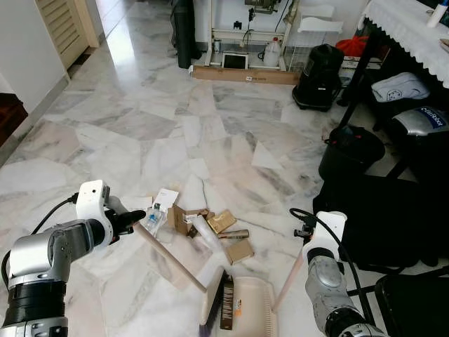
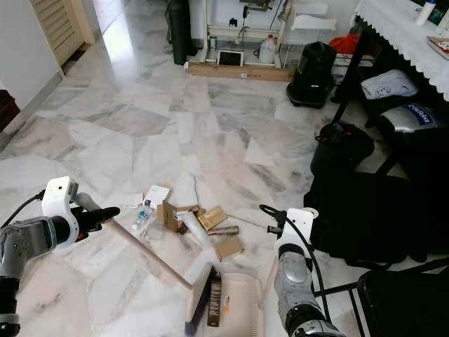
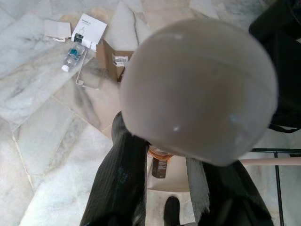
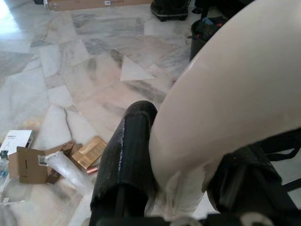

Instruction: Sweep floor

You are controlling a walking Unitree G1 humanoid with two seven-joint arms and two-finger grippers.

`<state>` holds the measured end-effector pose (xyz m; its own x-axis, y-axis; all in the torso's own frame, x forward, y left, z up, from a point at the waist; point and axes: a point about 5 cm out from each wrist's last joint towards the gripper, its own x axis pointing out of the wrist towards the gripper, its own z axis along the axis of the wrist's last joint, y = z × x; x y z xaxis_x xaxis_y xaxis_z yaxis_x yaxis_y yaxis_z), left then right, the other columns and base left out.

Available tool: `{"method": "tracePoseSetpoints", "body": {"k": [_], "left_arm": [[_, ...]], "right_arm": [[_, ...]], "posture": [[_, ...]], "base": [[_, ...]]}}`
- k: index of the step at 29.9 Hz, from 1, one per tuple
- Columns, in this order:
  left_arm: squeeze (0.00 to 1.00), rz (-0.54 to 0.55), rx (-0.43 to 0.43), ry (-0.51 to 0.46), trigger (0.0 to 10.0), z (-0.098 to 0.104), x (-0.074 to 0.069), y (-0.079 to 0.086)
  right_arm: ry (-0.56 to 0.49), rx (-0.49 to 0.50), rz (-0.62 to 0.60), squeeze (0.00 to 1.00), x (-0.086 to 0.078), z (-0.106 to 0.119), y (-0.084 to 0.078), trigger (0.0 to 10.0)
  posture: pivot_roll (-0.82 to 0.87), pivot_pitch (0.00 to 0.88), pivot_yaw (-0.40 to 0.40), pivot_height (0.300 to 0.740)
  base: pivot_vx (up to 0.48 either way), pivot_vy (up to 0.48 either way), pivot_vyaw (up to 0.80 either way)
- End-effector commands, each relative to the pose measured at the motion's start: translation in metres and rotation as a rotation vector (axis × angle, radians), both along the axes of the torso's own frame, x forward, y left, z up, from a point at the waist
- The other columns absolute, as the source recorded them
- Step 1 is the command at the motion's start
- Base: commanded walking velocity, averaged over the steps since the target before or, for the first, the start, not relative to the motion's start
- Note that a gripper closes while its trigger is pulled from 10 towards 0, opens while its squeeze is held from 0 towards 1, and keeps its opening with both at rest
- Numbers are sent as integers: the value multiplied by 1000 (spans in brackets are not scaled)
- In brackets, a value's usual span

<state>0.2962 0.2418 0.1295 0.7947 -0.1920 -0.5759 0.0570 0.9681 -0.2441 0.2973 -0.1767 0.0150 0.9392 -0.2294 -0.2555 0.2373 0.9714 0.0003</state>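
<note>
Left gripper [image 1: 133, 219] was clamped on the broom handle [image 1: 170, 255]; right gripper [image 1: 300, 258] gripped the dustpan handle [image 1: 288, 280]. Litter pile [image 1: 203, 225] lay at 12 o'clock of the dustpan [image 1: 251, 309]. Judged: stiff, light handles, held near their tops; litter light, easily scattered.

Glossy marble floor [image 1: 140, 126], louvered door [image 1: 63, 24], lace-covered table [image 1: 407, 28]

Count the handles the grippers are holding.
2: the broom handle in the left gripper, and the dustpan handle in the right gripper.
</note>
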Motion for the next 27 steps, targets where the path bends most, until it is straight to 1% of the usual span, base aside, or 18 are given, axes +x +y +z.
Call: {"method": "tracePoseSetpoints", "body": {"k": [1, 6, 11, 14, 17, 18, 19, 20, 21, 22, 24, 25, 27], "left_arm": [[0, -34, -6, -60, 10000, 18, 3, -2], [0, -56, -1, -92, 10000, 26, 5, -5], [0, -100, -52, -119, 10000, 32, 7, -18], [0, -119, -60, -117, 10000, 32, 6, -22], [0, -122, -65, -100, 10000, 27, 4, -24], [0, -134, -79, -97, 10000, 26, 3, -28], [0, -160, -101, -94, 10000, 24, 2, -35], [0, -160, -101, -94, 10000, 24, 2, -35], [0, -178, -109, -96, 10000, 24, 1, -41], [0, -181, -106, -99, 10000, 23, 1, -42], [0, -179, -65, -143, 10000, 26, 4, -44], [0, -178, -59, -155, 10000, 28, 5, -44], [0, -159, -25, -214, 10000, 36, 9, -41]], "right_arm": [[68, 26, 4, 0, -6, -11, 4, 10000], [67, 29, 7, 0, -6, -11, 4, 10000], [68, 31, 8, 0, -5, -10, 5, 10000], [69, 30, 7, 0, -5, -10, 4, 10000], [70, 29, 6, 0, -6, -11, 4, 10000], [70, 29, 6, 0, -6, -11, 4, 10000], [71, 30, 5, 0, -6, -11, 3, 10000], [71, 30, 5, 0, -6, -11, 3, 10000], [71, 30, 5, 0, -6, -11, 3, 10000], [70, 30, 5, 0, -6, -11, 3, 10000], [70, 30, 6, 0, -6, -11, 4, 10000], [70, 30, 7, 0, -6, -11, 4, 10000], [70, 30, 7, 0, -6, -11, 4, 10000]], "posture": [[55, 36, -47, 740], [58, 36, -48, 740], [58, 36, -51, 740], [58, 36, -51, 740], [58, 36, -51, 740], [58, 36, -51, 740], [58, 36, -51, 740], [58, 36, -51, 740], [56, 42, -50, 740], [56, 42, -50, 740], [56, 42, -50, 740], [56, 42, -50, 740], [54, 44, -52, 740]], "base": [[0, 0, 0], [0, 0, 0], [0, 0, 0], [0, 0, 0], [0, 0, 0], [0, 0, 0], [0, 0, 0], [0, 0, 0], [0, 0, 0], [0, 0, 0], [0, 0, 0], [0, 0, 0], [0, 0, 0]]}}
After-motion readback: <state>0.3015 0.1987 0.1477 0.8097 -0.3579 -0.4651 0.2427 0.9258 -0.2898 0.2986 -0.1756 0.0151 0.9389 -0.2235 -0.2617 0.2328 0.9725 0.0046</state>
